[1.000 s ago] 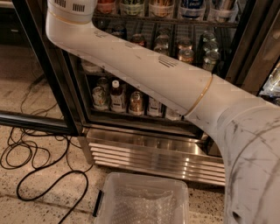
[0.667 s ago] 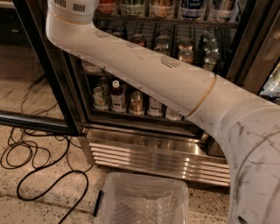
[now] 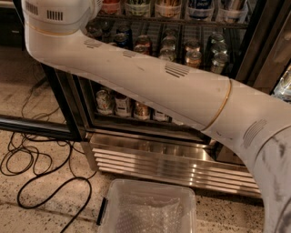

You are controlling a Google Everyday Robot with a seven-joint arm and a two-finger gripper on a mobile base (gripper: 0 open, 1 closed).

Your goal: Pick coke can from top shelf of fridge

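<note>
Speckled floor (image 3: 41, 200) lies in front of the fridge (image 3: 257, 43), with black cables (image 3: 27, 159) looping across it and a clear plastic bin (image 3: 150, 211) just below the ribbed steel grille (image 3: 173, 164). My arm (image 3: 150, 86) stretches from lower right up to the upper left, crossing most of the fridge's front, and my gripper lies past the top edge beyond that upper-left end, so though it is shut I cannot tell whether it is holding anything thin. The top shelf (image 3: 182, 21) runs along the very top, and on it at the left I see the bottom of a reddish can (image 3: 111, 5), which I take for the coke can, though only its lower part shows. Further right on the same shelf stands a blue-labelled can (image 3: 200, 6); more cans (image 3: 141, 109) sit on a lower rack. I judge the step in hand to be the reach toward the shelf. To do it well, I should come in level above the front rail, line up squarely on the reddish can, keep off its neighbours, and close around its middle before lifting clear of the rail.
</note>
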